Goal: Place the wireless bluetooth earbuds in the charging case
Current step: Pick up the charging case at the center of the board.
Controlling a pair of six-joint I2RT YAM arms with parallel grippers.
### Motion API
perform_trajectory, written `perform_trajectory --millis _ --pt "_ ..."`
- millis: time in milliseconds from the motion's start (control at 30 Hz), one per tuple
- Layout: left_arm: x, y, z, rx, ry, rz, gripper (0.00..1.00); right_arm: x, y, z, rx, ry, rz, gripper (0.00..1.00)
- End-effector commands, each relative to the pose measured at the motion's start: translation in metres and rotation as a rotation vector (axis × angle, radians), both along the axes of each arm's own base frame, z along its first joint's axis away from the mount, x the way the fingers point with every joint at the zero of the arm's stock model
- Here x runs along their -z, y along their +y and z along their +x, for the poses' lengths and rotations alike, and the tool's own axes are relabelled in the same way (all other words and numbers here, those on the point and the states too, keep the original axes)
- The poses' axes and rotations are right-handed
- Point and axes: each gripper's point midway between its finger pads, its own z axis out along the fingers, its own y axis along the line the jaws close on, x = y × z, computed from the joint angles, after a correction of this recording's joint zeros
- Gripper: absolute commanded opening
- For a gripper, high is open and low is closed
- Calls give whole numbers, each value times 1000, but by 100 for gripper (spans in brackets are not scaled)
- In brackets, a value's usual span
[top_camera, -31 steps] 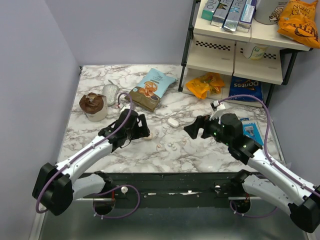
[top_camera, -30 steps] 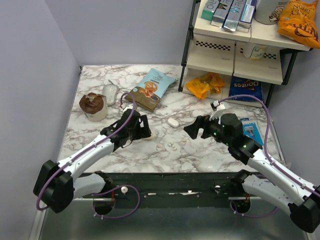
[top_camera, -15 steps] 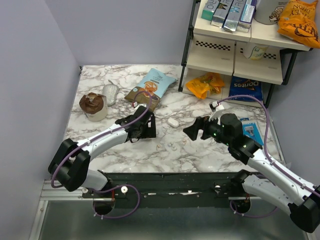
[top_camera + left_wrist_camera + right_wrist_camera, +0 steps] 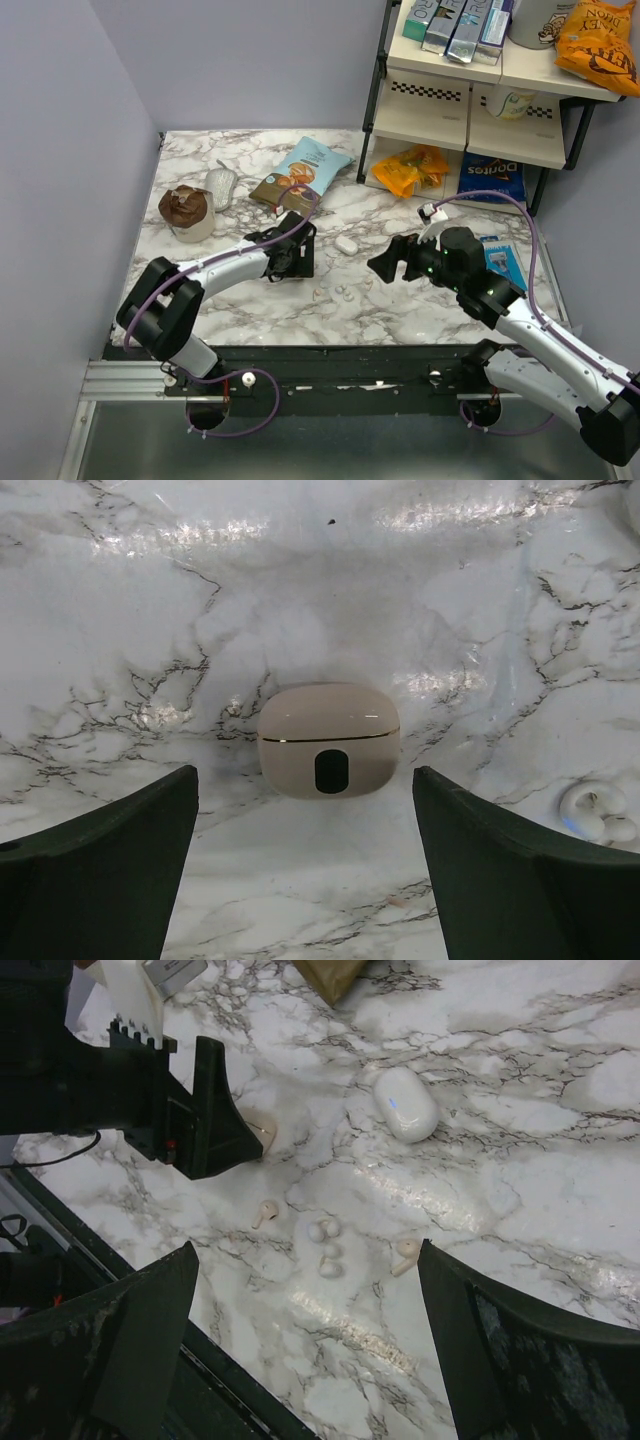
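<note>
Straddling the closed case (image 4: 328,740) with left gripper (image 4: 305,780) spread wide, touching nothing. Seems light, rigid, slick: best pinched across its rounded ends, below the seam. Leaves earbuds (image 4: 322,1228) loose just right, nearer. Holds right gripper (image 4: 392,258) gaping, empty.

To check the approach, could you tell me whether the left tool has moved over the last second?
Yes. The left tool has shifted right, closer to the white oval object.

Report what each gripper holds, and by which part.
Nothing is held. The left gripper stands open around the charging case, not touching it; the right gripper hangs open near the earbuds.
</note>
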Motion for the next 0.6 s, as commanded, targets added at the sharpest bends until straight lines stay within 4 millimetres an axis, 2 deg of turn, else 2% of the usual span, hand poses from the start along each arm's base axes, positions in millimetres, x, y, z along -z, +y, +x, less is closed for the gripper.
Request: perform_trajectory --millis 0,567 --pt "1 -5 8 8 -19 18 91 -5 0 0 -4 -8 -9 100" --pt "14 -9 14 -5 -19 75 88 -2 -3 0 8 -6 -15 100"
